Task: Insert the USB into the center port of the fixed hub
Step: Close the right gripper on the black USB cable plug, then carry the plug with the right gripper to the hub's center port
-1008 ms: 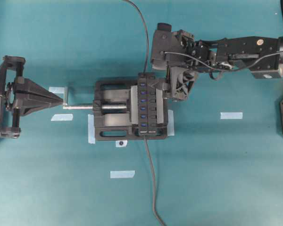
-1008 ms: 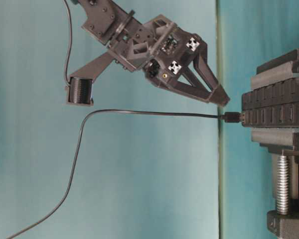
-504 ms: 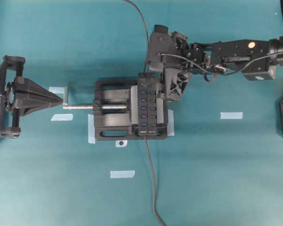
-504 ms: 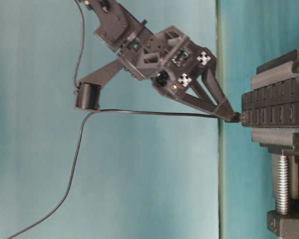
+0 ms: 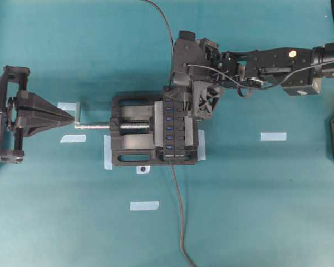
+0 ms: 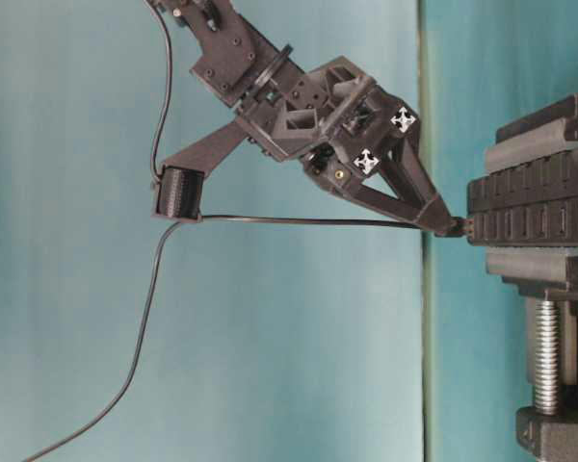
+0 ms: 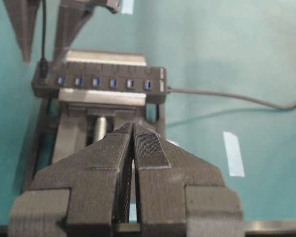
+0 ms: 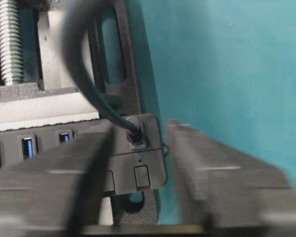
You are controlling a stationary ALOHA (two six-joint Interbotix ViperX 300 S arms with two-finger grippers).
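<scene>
The fixed hub [image 5: 172,125] is a black strip clamped in the vise, also seen in the left wrist view as the hub [image 7: 103,81]. The USB [image 8: 134,131] sits in the port at the hub's far end, several slots from the center port [image 7: 95,81]. Its thin cable [image 5: 170,33] runs off the far table edge. My right gripper [image 8: 139,131] straddles the plug, its blurred jaws apart with a gap on each side. From table level its tips [image 6: 441,219] meet the USB [image 6: 450,227]. My left gripper [image 5: 72,118] is shut on nothing by the vise handle.
The black screw vise [image 5: 133,133] holds the hub, with its screw [image 5: 94,126] pointing left. A thicker grey cable [image 5: 178,211] leaves the hub's near end toward the front edge. Tape marks [image 5: 273,136] lie on the teal cloth.
My right gripper has swung left from beside the hub to its far end, and its jaws have narrowed around the plug. The plug and the left arm have not moved.
</scene>
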